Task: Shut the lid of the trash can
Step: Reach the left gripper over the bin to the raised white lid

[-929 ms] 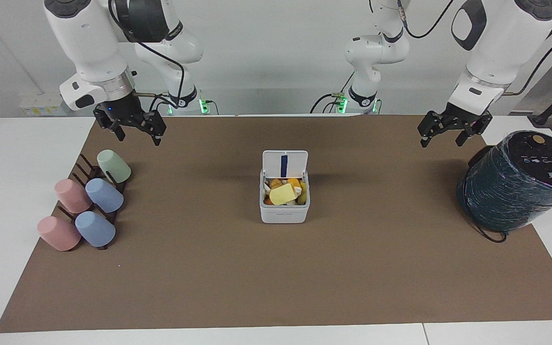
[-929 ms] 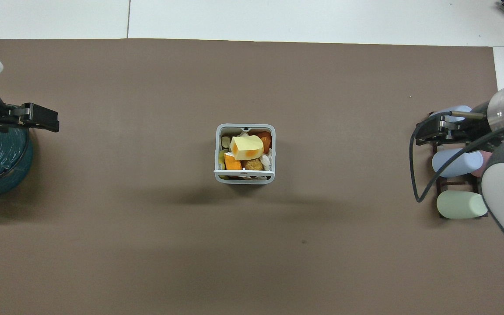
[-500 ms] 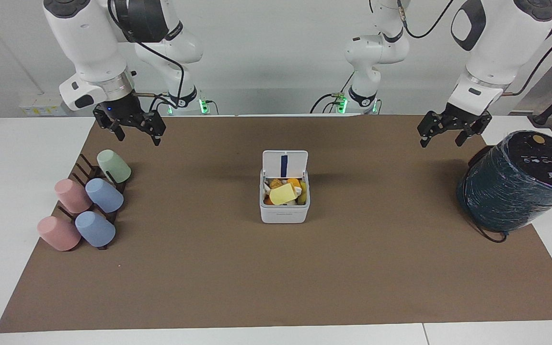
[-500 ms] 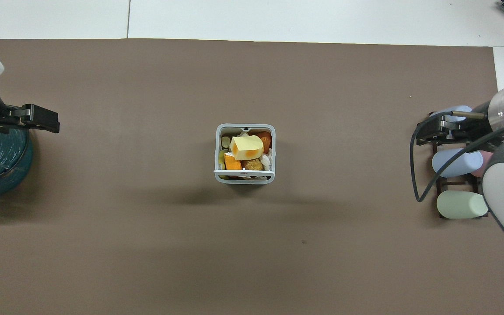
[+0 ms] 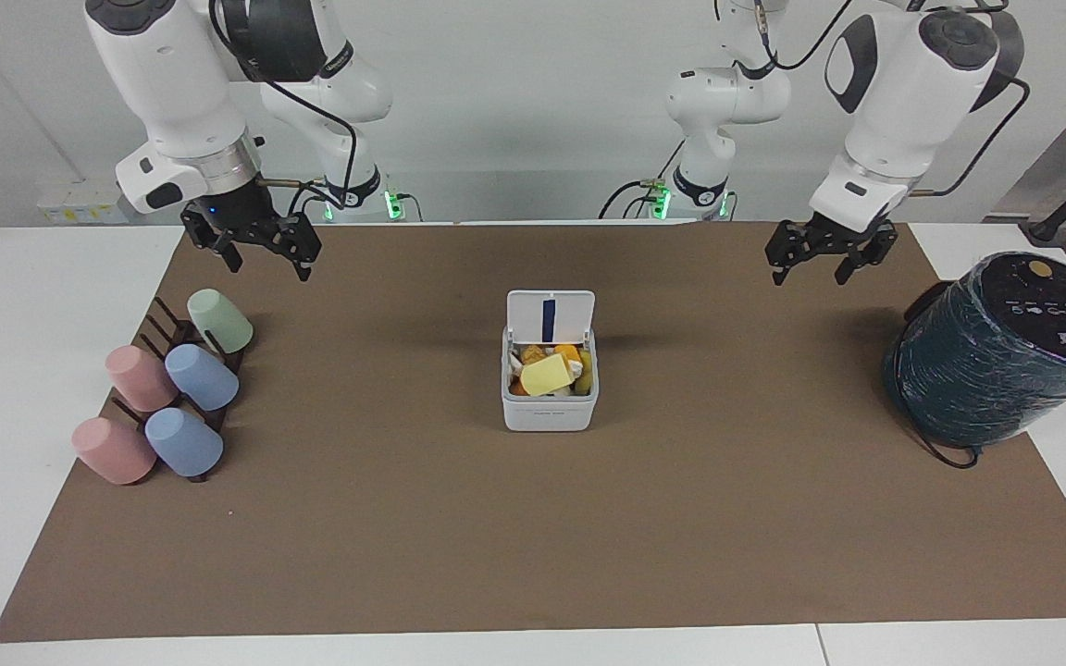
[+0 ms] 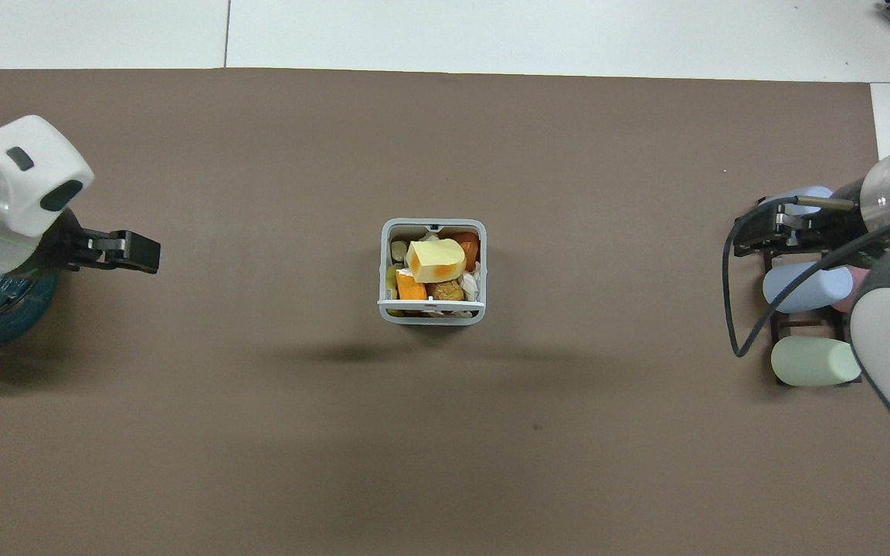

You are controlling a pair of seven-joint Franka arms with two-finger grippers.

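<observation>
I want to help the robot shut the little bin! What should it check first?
1. Lid standing open, ready to push: ok.
2. Trash can upright on the mat: ok.
3. Junk low enough for the lid to shut: cannot tell.
4. Left tool empty, over bare mat: ok.
5. Left tool touching the lid: not ok, well apart.
6. Right tool out of the way, waiting above the cups: ok.

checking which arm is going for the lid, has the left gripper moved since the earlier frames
Yes. The left gripper has shifted away from the teal-wrapped cylinder toward the trash can, up over the brown mat. The lid is upright and open.
</observation>
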